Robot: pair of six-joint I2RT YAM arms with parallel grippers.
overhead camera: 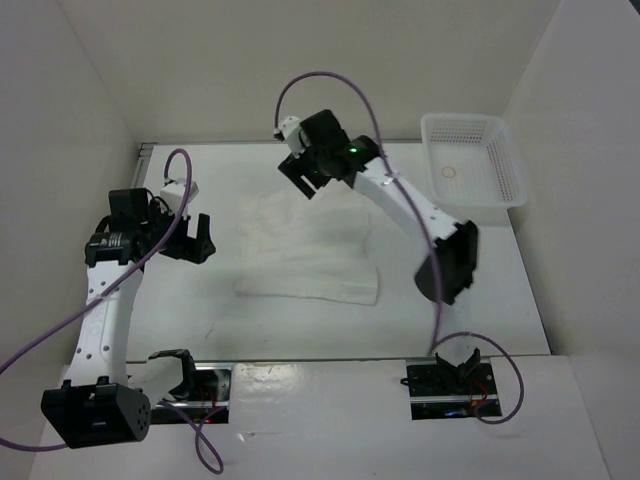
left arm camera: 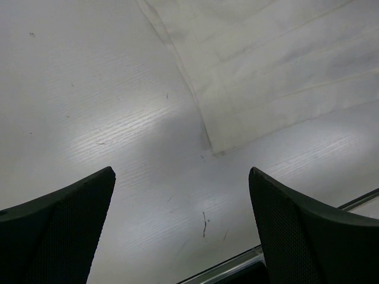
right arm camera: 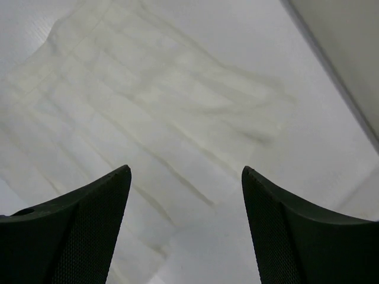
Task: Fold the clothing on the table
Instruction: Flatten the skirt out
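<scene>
A: How is the left tool (overhead camera: 188, 243) standing?

B: Its jaws are gaping wide and gripping nothing. It is hovering over a bare stretch of the flat matte white desk (overhead camera: 480, 290). Just ahead of it and to its right, a corner of the plain white, thin fabric garment (overhead camera: 310, 255) is lying flat on that desk.

A: And the right tool (overhead camera: 305, 180)?

B: It is also standing open and carrying nothing. It is hanging above the cloth, with wrinkled fabric spreading beneath and ahead of its fingers. Well apart on its right, the white perforated plastic basket (overhead camera: 465, 118) is sitting out of the way.

A: So what is this step asking for?

B: I am judging that both are lining up for a pinch. Each should be coming down on an edge or corner, not mid-panel, and catching every layer there, since thin cloth is likely to be slipping otherwise. Lifting low and travelling together should be keeping the fold square.
</scene>
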